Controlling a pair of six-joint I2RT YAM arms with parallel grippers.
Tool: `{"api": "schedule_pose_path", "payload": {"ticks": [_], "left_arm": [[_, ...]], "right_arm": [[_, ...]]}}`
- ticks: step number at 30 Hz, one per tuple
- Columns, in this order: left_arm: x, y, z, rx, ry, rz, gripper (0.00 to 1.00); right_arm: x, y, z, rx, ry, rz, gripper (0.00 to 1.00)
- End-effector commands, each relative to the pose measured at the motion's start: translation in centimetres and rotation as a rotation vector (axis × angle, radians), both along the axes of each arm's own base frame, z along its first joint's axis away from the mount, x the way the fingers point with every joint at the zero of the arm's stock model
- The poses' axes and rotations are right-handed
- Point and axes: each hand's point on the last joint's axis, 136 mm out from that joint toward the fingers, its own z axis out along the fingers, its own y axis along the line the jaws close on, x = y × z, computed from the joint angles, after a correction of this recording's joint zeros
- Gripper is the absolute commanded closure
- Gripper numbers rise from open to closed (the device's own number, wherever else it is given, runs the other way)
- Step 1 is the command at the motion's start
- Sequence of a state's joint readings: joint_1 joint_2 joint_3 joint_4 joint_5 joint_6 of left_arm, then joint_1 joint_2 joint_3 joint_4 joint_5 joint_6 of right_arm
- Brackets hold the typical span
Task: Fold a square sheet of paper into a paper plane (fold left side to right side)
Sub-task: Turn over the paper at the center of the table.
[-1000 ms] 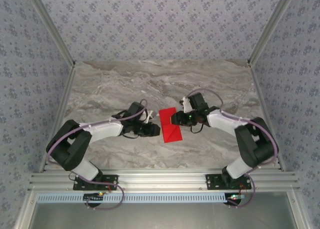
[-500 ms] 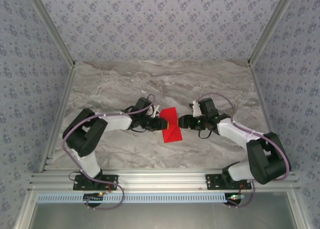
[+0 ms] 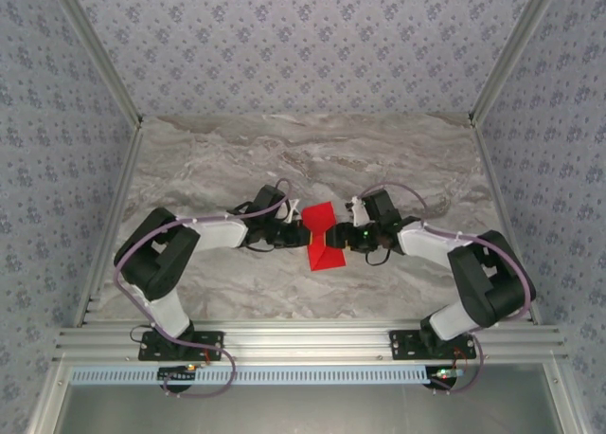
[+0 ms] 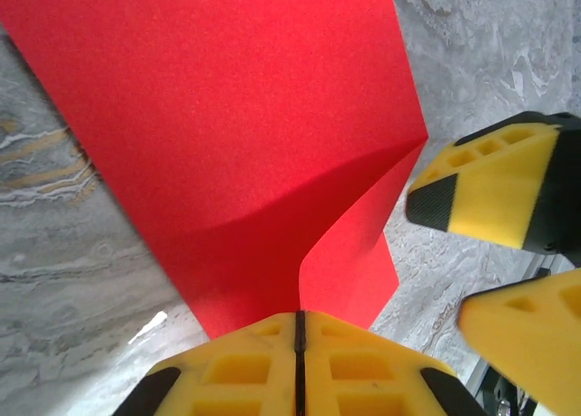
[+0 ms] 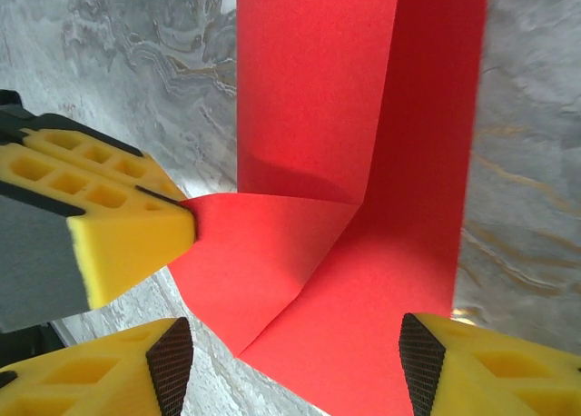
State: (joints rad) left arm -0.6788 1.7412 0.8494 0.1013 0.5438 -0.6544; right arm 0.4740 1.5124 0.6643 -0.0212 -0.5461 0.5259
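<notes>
Paper [image 3: 322, 227] edge nipped by left pincer [image 4: 300, 318]; right pincer [image 5: 295, 357] gapes astride it.

You've got a tabletop [image 3: 208, 169] w/ a grey-beige marble pattern, veins running mostly left to right. Back wall [image 3: 303, 45], left wall [image 3: 47, 188] & right wall [image 3: 563, 188] all carry the same blue-grey wallpaper w/ a small floral print. Two alu posts [image 3: 95, 50] slant up from the table's far corners, btwn the walls. At the near edge you see alu rails [image 3: 303, 339], then a white slotted strip [image 3: 312, 374], then a plain grey panel [image 3: 303, 410]. Light's soft & even across the top.
</notes>
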Motion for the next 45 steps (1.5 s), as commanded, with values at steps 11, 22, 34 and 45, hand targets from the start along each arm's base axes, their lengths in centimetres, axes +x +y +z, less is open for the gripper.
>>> {"api": "schedule_pose_path", "payload": {"ticks": [11, 22, 34, 45], "left_arm": [[0.4, 1.3, 0.9, 0.038, -0.06, 0.03, 0.83], [2.9, 6.6, 8.1, -0.132, -0.174, 0.259, 0.33], [1.7, 6.6, 24.3, -0.594, -0.374, 0.241, 0.07], [0.3, 2.4, 27.3, -0.693, -0.396, 0.114, 0.12]], "right_arm": [[1.8, 3.8, -0.3, 0.093, 0.022, 0.044, 0.57], [5.1, 2.4, 7.1, 0.256, -0.171, 0.042, 0.95], [5.5, 1.8, 22.5, 0.506, -0.453, 0.019, 0.94], [2.8, 3.9, 28.9, 0.611, -0.532, 0.054, 0.94]]}}
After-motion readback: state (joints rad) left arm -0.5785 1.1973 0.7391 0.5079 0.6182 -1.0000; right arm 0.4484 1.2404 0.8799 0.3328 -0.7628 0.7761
